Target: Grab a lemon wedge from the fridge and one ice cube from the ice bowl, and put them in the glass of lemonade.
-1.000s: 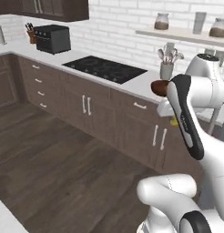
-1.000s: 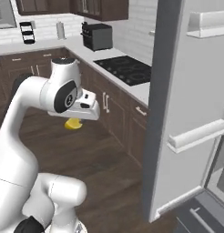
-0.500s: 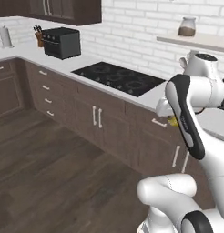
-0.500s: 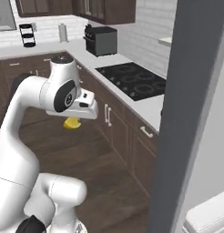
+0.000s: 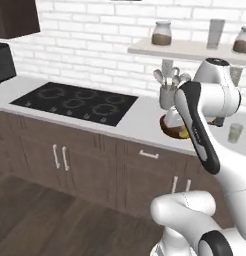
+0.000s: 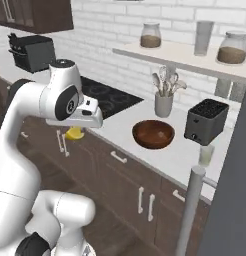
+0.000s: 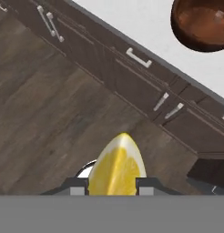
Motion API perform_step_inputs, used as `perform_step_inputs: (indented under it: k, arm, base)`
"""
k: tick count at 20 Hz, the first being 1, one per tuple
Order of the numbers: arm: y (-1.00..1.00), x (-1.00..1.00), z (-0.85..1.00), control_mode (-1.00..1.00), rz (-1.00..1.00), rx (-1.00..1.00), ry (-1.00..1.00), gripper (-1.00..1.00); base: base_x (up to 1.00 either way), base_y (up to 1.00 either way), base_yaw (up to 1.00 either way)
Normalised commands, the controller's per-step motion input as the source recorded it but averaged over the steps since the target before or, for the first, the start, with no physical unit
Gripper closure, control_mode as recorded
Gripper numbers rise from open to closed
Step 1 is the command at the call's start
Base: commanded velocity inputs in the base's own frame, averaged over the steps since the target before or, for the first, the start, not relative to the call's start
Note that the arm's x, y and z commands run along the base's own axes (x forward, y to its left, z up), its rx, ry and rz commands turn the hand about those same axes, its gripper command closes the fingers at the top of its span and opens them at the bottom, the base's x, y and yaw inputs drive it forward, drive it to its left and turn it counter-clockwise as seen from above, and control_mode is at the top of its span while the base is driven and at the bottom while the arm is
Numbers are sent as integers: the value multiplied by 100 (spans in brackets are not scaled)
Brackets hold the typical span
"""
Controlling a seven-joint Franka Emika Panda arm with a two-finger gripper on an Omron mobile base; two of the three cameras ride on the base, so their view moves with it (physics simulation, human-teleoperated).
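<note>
A pale counter (image 6: pixel 145 150) runs along a white brick wall above dark cabinets. The gripper (image 7: pixel 113 185) hangs over the wood floor in front of them, fingers clamped on the lemon wedge (image 7: pixel 117 166). The ice bowl (image 6: pixel 153 134) sits near the counter's front edge, the glass of lemonade (image 6: pixel 206 155) by the toaster (image 6: pixel 206 121).

Black cooktop (image 5: pixel 75 103) set flush in pale counter (image 6: pixel 170 155), left of centre. Grey utensil cup (image 6: pixel 164 104) at brick wall, spoons poking up. Dark toaster (image 6: pixel 206 121) just right of cup. Shelf (image 6: pixel 190 56) above carries two lidded jars with brown contents (image 6: pixel 150 35) (image 6: pixel 231 47), tall glass (image 6: pixel 203 37) between them. Toaster oven (image 6: pixel 34 51) far left. Brown cabinets (image 7: pixel 132 68) below counter, silver handles. Wood-plank floor (image 7: pixel 45 118).
</note>
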Motion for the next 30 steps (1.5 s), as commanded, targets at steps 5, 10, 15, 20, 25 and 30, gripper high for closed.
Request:
perform_step_inputs:
  k: [5,10,15,20,25,30]
  arm:
    - [0,0,0,100,0,0,0,100]
    - [0,0,0,100,0,0,0,100]
    - [0,0,0,100,0,0,0,100]
    - [0,0,0,100,0,0,0,100]
    - [0,0,0,100,0,0,0,100]
    - [0,0,0,100,0,0,0,100]
  base:
    - [55,0,-76]
    - [73,6,-70]
    - [91,16,-41]
    - [17,-6,-27]
    - [12,-8,-31]
    - [2,2,-35]
